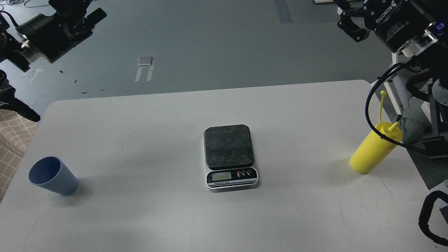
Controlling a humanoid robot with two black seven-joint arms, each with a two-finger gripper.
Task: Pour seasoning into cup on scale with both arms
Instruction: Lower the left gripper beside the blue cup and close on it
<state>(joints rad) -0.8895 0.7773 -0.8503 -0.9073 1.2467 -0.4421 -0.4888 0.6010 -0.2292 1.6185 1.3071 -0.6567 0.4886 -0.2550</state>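
Note:
The light-blue ribbed cup (52, 175) stands upright at the table's front left. The scale (229, 150) sits at the table's middle with its dark platform bare and its display towards me. The yellow seasoning bottle (372, 152) stands at the right edge, nozzle up, with its cap strap sticking upward. My left gripper (84, 10) is high at the top left, beyond the table's far edge, open and empty, far from the cup. My right gripper (346, 16) is high at the top right, partly cut by the frame, open and empty, well above the bottle.
The white table (140, 115) has rounded far corners. A black cable (371, 115) of my right arm loops down beside the bottle. A checked surface (12, 140) lies off the table's left edge. A cable loop (425, 213) hangs at the lower right.

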